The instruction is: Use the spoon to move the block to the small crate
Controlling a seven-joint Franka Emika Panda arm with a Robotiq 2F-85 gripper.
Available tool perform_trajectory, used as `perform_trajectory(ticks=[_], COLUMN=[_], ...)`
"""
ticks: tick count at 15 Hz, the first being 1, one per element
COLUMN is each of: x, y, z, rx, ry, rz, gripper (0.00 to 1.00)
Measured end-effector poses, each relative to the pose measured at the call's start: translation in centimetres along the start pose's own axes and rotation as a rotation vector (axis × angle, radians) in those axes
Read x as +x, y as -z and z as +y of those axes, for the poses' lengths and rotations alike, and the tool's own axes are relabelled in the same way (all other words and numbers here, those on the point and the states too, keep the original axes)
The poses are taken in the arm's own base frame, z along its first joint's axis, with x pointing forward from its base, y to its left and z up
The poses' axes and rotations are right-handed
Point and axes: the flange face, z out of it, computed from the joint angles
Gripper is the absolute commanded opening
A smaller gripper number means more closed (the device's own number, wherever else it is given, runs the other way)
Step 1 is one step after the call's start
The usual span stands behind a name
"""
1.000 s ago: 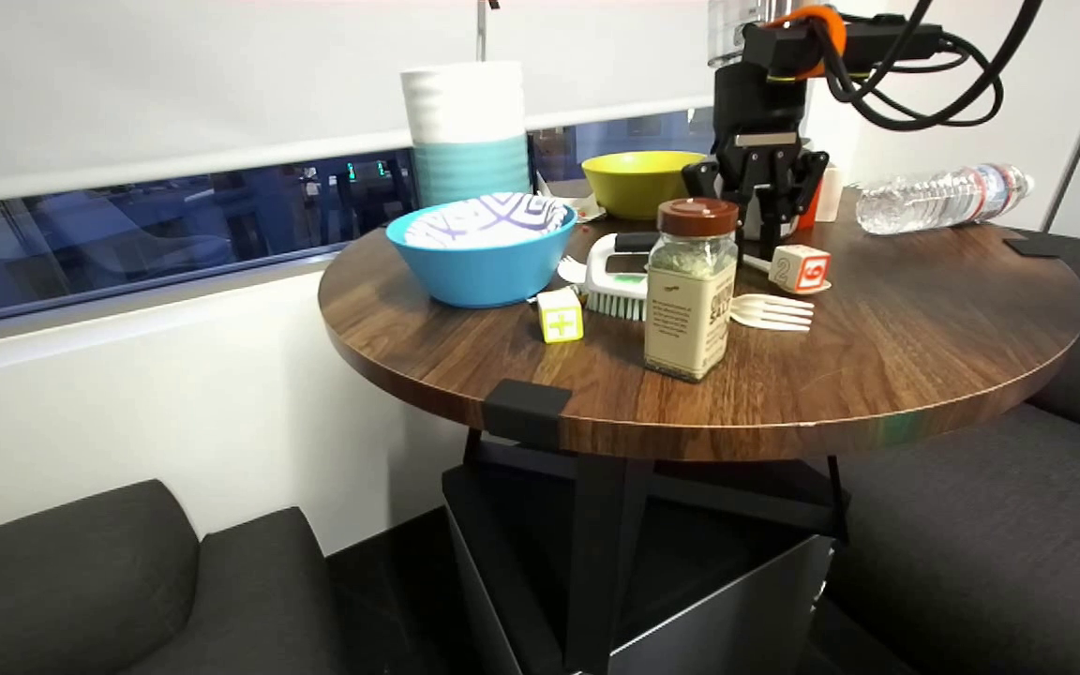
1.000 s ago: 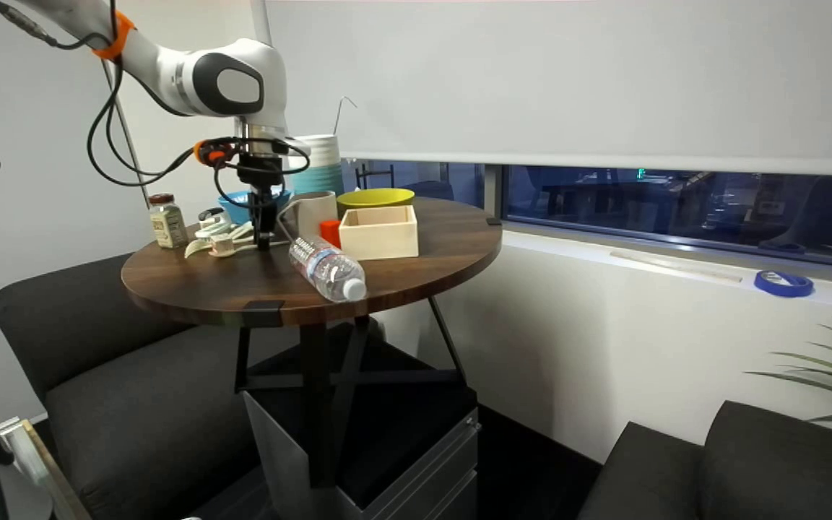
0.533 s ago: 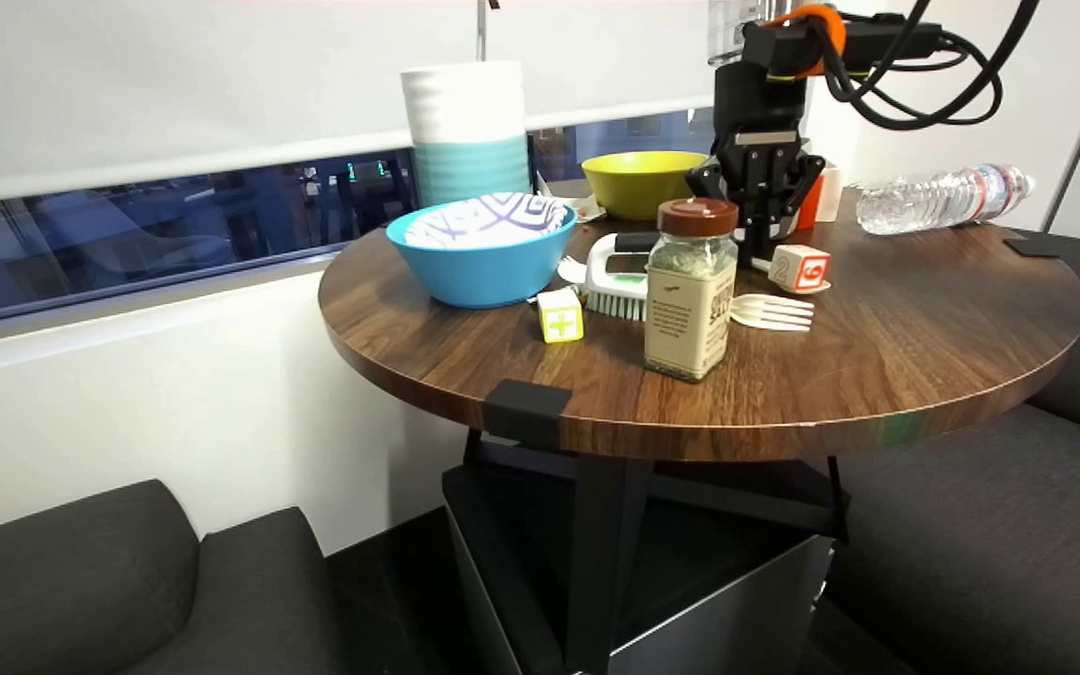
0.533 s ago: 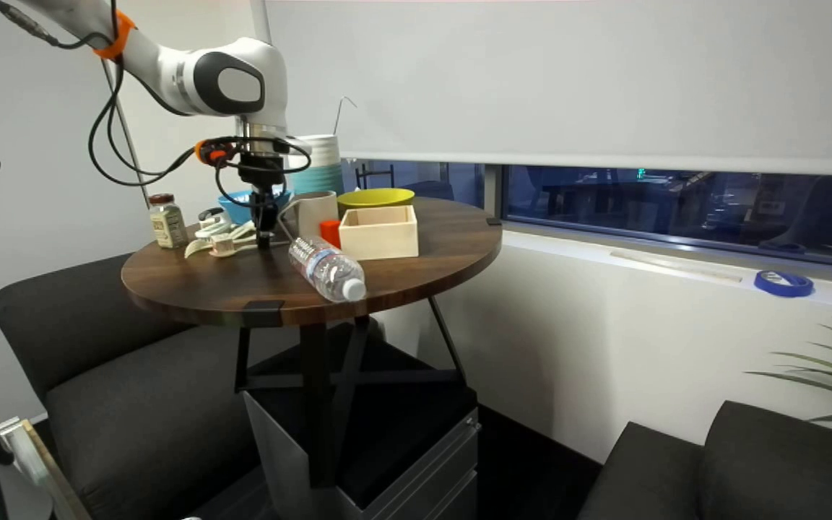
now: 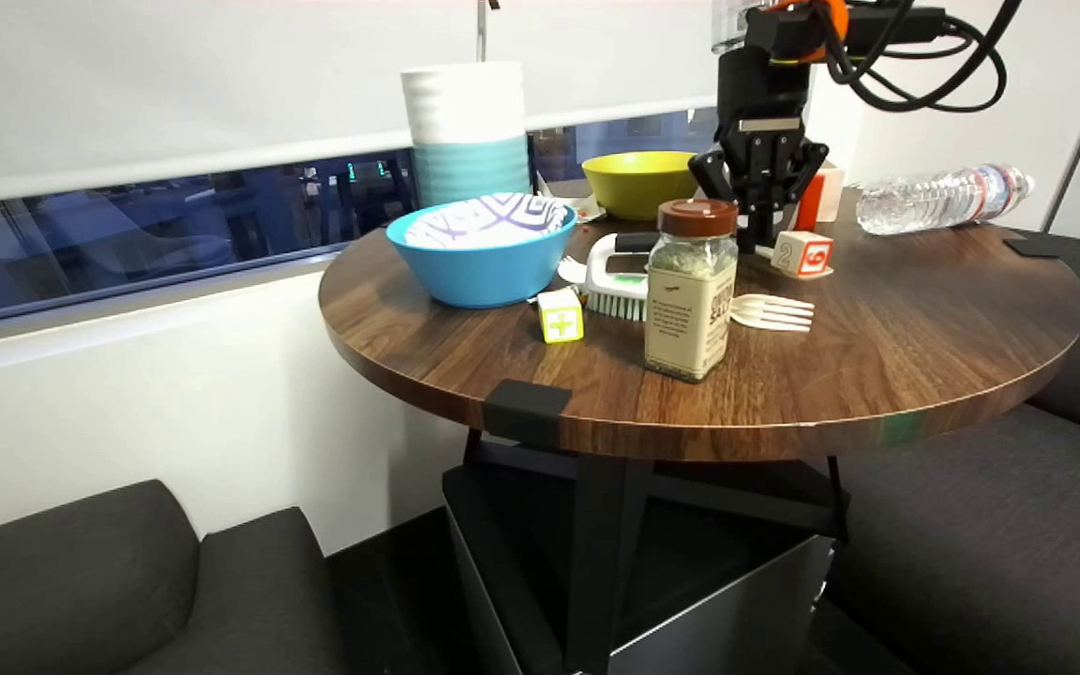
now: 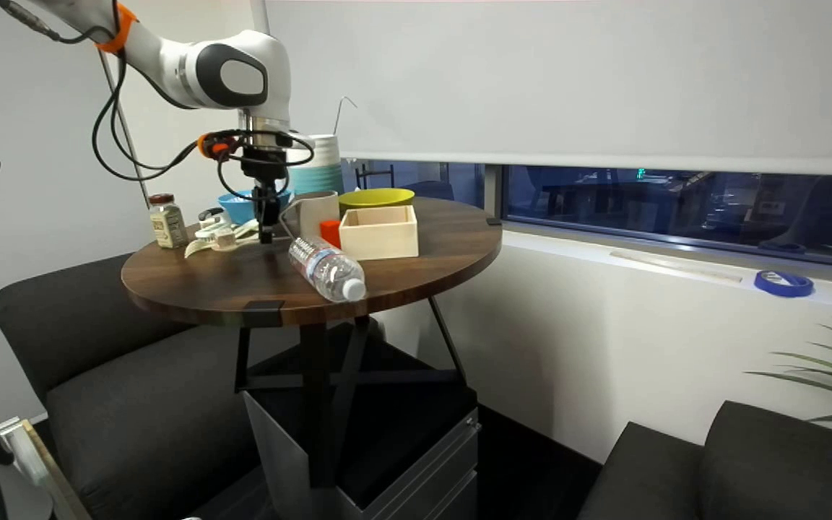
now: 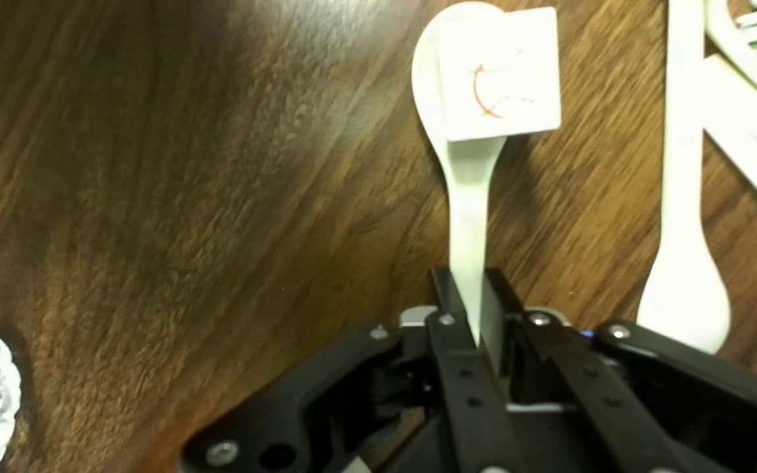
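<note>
Wrist view: gripper [image 7: 472, 292] is pinching spoon [image 7: 468, 217] by its handle; block [image 7: 500, 75] is sitting on the spoon's scoop end, overhanging its right edge; white utensil [image 7: 682, 197] is lying right of spoon.

In an exterior view: jar [image 5: 690, 300] is standing front-left of spoon; bottle [image 5: 943, 199] is lying well to spoon's right.

In an exterior view: small crate [image 6: 380, 238] is standing well right of spoon.

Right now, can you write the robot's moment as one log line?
hand: closed on pale slim spoon | beige-and-red cube block: on spoon's bowl, off-centre | pale wooden boxy crate: block not inside yet
</note>
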Motion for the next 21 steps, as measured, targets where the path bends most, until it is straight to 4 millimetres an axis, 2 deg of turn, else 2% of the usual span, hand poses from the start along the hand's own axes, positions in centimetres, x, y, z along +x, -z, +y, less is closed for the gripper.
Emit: perform_trajectory(ticks=[4, 13, 14, 15, 17, 19, 20, 21], x=[0.1, -0.4, -0.1, 0.2, 0.7, 0.9, 0.9, 1.0], y=[3.1, 11.7, 12.6, 13.3, 14.0, 14.1, 14.0, 13.9], z=[0.8, 2.4, 2.9, 3.7, 4.9, 5.1, 5.0, 4.9], rx=[0.003, 0.023, 0.028, 0.033, 0.038, 0.038, 0.037, 0.037], ry=[0.003, 0.045, 0.034, 0.02, 0.001, -0.001, 0.0, 0.001], rz=[0.003, 0.025, 0.032, 0.036, 0.036, 0.034, 0.032, 0.031], gripper=[0.03, 0.03, 0.13, 0.13, 0.13, 0.13, 0.03, 0.03])
